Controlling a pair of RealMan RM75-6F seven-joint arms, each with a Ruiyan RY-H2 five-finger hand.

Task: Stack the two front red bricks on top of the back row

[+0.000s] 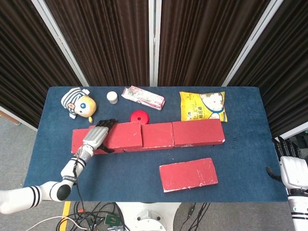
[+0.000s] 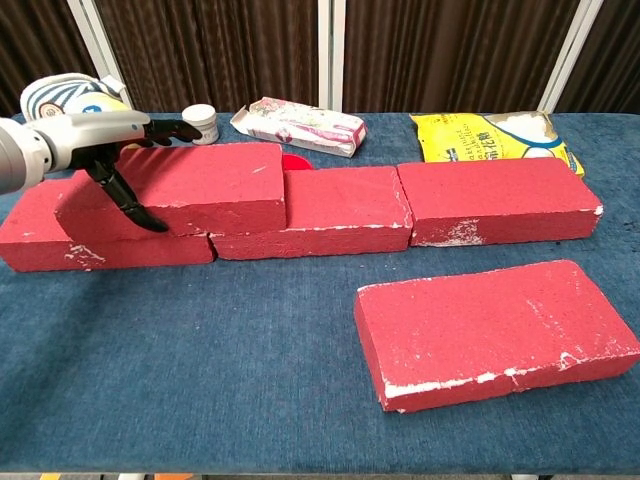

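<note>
Blue table (image 1: 125,168), left hand (image 1: 96,136) apparently on stacked brick (image 2: 190,185)

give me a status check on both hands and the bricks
Left robot hand open at stacked red brick atop back row. Right robot hand idle off table edge. Second red brick alone in front, path clear.

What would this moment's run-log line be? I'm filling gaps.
left hand: open at stacked brick | right hand: idle, off table | front brick: unstacked
</note>
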